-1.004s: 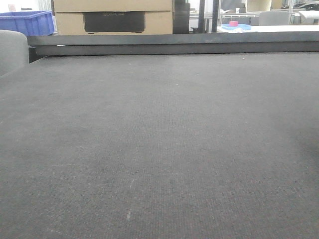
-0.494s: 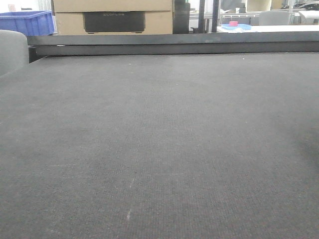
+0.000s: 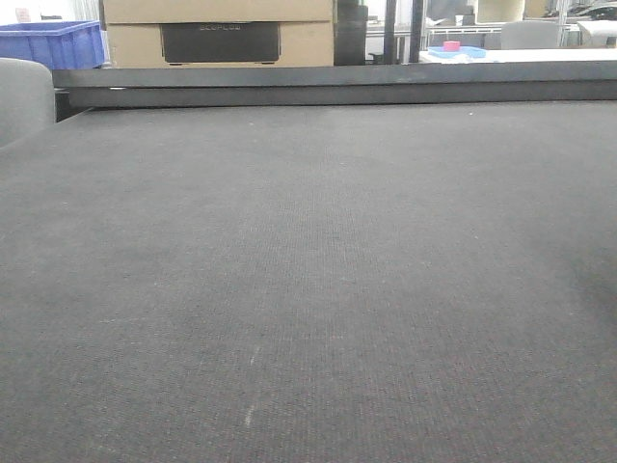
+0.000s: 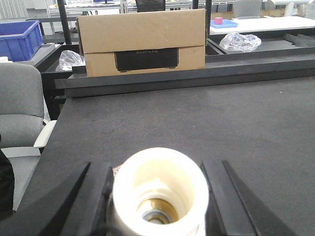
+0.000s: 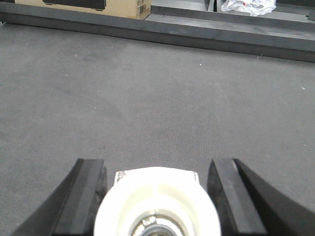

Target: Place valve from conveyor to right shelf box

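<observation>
**A:** Where is the valve (image 4: 160,191)?

**B:** In the left gripper (image 4: 156,164). The black fingers press against both sides of its whitish end, which faces the wrist camera with brass showing in the bore. It hangs above the conveyor (image 3: 308,289), well back from the edge that faces the cardboard box (image 4: 142,42).

**A:** And the right gripper (image 5: 156,164)?

**B:** It is closed the same way on a second valve (image 5: 156,201), low over the belt. The front view shows only bare belt.

**A:** How will it handle?

**B:** I'd expect it to be stiff and heavy for its size, since it has metal inside. The plastic ends look smooth, so they may slip or twist under a light squeeze.

**A:** What's the best place to hold it?

**B:** Across the round end or the body, squarely, and never by the lever. I can't see the lever here, but the shelf box is in view.
</observation>
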Available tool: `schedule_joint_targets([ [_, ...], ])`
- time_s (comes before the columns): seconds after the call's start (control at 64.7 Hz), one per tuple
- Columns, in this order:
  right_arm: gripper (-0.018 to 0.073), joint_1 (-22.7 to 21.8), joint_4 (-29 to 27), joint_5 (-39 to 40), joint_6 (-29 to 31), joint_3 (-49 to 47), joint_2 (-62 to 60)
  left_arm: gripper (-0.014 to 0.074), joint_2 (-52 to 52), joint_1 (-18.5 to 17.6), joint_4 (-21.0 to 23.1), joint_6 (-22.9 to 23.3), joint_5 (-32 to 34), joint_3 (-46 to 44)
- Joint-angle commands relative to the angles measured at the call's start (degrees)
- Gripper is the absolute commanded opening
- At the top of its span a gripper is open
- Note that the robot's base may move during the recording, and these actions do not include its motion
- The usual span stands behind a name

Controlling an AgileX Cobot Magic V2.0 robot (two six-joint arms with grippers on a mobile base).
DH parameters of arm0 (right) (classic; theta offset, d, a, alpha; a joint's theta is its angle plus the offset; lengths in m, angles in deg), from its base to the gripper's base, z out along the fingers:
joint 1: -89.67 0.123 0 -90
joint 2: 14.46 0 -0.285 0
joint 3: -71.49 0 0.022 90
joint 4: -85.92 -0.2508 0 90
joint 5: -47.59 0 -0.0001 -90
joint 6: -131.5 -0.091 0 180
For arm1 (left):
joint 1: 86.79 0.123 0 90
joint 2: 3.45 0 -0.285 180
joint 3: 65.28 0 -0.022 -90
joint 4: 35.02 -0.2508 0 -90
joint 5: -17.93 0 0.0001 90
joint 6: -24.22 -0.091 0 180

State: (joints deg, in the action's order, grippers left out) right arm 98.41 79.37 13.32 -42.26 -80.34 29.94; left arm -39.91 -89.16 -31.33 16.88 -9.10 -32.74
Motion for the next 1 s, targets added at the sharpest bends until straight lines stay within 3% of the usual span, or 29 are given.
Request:
schedule_joint_targets([
  [0.0,-0.0154,0.07,0.29,4.33,0.33,-0.56,-0.44,-0.0111,0.55,-0.38,0.17,0.36,3.31,-0.22],
  [0.989,-0.0154,0.07,0.29,4.33,0.33,-0.56,-0.44,-0.0111,0.55,-0.27,0.17,0.36,3.25,-0.22],
])
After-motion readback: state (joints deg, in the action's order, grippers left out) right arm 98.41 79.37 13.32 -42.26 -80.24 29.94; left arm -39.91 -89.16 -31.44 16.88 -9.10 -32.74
